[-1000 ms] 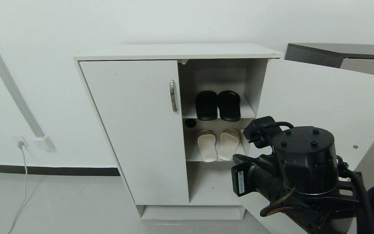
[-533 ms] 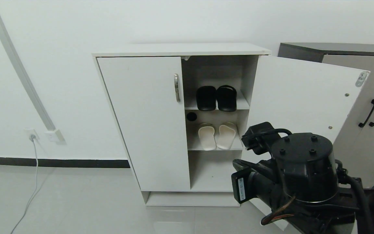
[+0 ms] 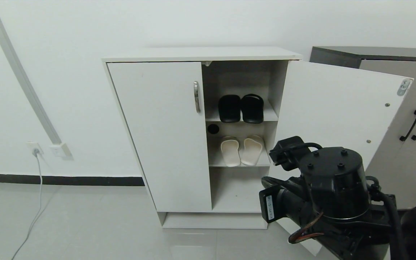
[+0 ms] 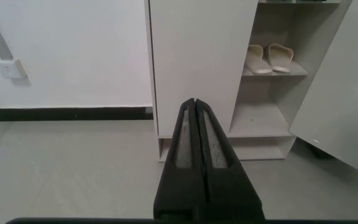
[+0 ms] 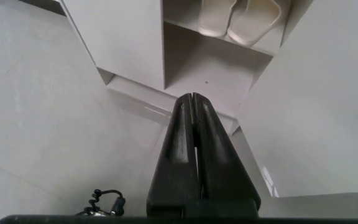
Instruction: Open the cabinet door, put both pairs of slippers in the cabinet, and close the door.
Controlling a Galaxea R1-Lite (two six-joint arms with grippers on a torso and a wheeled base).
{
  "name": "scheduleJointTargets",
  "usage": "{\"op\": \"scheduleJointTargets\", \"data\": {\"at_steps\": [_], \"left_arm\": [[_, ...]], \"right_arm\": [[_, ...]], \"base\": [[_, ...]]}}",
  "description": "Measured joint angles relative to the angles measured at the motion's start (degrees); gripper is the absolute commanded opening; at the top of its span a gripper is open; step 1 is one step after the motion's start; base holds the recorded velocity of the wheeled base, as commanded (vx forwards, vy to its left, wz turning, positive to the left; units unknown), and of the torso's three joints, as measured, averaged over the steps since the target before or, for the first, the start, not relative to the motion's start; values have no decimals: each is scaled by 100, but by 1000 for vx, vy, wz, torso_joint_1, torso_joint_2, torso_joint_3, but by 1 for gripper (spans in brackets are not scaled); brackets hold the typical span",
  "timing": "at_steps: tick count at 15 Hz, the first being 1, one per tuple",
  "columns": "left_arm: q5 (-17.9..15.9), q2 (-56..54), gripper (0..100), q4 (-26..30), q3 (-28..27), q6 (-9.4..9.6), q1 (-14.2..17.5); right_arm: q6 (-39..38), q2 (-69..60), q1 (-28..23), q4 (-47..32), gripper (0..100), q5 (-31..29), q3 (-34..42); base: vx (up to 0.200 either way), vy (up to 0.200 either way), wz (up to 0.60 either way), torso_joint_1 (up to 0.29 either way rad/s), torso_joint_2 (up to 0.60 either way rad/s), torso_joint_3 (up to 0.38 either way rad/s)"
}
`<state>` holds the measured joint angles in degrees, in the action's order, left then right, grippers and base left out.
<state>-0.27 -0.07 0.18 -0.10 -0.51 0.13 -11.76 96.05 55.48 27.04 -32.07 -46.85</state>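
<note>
The white cabinet (image 3: 157,137) stands against the wall, its left door shut and its right door (image 3: 338,112) swung wide open. A black pair of slippers (image 3: 240,108) lies on the upper shelf. A white pair of slippers (image 3: 241,151) lies on the middle shelf, and it shows again as the white pair (image 4: 269,58) and the white pair (image 5: 238,15) in the wrist views. My right arm (image 3: 323,195) hangs low in front of the open door. My right gripper (image 5: 192,96) is shut and empty, above the floor before the bottom shelf (image 5: 210,74). My left gripper (image 4: 193,102) is shut and empty, facing the shut left door (image 4: 194,56) from a distance.
A grey cabinet (image 3: 410,126) with black handles stands just behind the open door. On the left wall there is a socket (image 3: 34,148) with a cable running down to the floor. Bare tiled floor (image 3: 85,224) stretches in front of the cabinet.
The head camera has backed away, so the cabinet looks smaller and the grey cabinet shows more. Slippers and doors keep their places. My right arm has barely shifted.
</note>
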Motion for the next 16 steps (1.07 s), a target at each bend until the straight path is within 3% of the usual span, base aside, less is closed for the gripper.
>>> {"op": "scheduleJointTargets", "data": {"at_steps": [7,16], "left_arm": [[0,0,0,2,0,-9,0],[2,0,0,-2,0,-9,0]], "right_arm": [[28,63,-49,-2,0,-27,-28],[79,116,-50,2,0,-38,-6]], "base": [[0,0,0,0,-14,-18],[0,0,0,65,-402,-335]]}}
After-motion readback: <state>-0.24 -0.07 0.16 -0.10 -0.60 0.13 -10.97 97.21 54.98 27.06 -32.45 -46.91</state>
